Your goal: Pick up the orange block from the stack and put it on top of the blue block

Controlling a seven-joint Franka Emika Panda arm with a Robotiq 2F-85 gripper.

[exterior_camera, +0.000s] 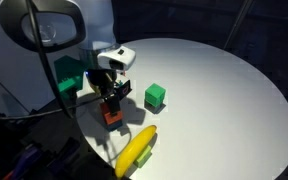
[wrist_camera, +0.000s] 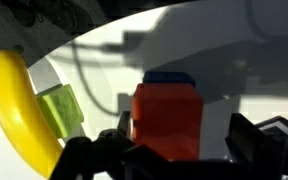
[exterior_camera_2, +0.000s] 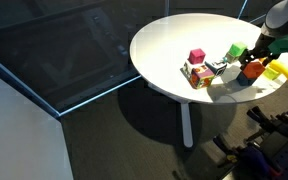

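The orange block [wrist_camera: 167,120] fills the middle of the wrist view, between my gripper's [wrist_camera: 182,130] two dark fingers. The fingers straddle it and are open, with a clear gap on the right side. A blue block [wrist_camera: 169,77] shows only as a strip at the orange block's far edge; it lies under it. In both exterior views the gripper [exterior_camera: 111,103] [exterior_camera_2: 252,62] hangs just over the orange block [exterior_camera: 111,116] [exterior_camera_2: 251,71]. A small stack of blocks [exterior_camera_2: 197,73] stands towards the table's middle.
A yellow banana [exterior_camera: 136,150] [wrist_camera: 19,110] lies close beside the orange block, with a light green block [wrist_camera: 62,110] against it. A green cube [exterior_camera: 155,96] [exterior_camera_2: 234,50] and a pink block [exterior_camera_2: 196,56] sit on the round white table [exterior_camera: 224,90].
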